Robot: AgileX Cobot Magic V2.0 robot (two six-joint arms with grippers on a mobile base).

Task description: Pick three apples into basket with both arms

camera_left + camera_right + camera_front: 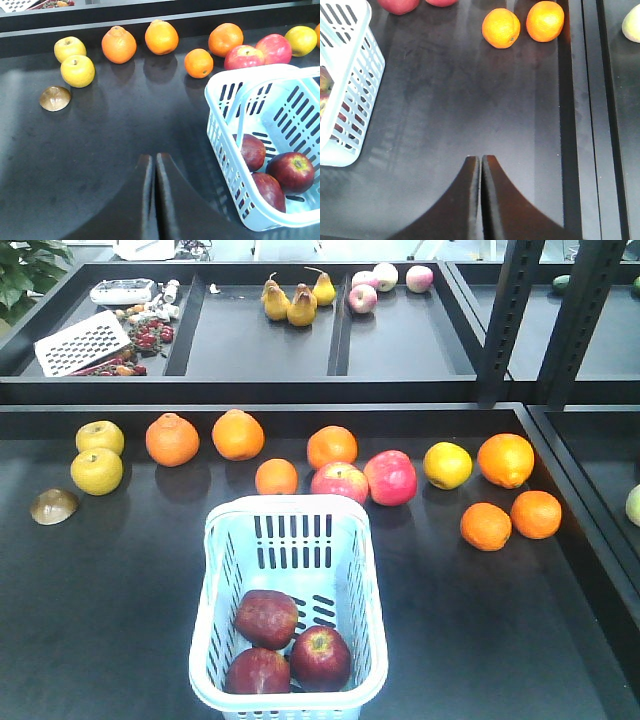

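Resting in the basket near the bench's front edge, three apples are seen; in the wrist views the left gripper and right gripper are pressed together, best kept clear of the rim.

Only the grippers show, each in its own wrist view. The left gripper has two smooth matte black fingers, broad at the base and curving inward to narrow tips. The right gripper is the same: plain black, flared, with no markings visible.
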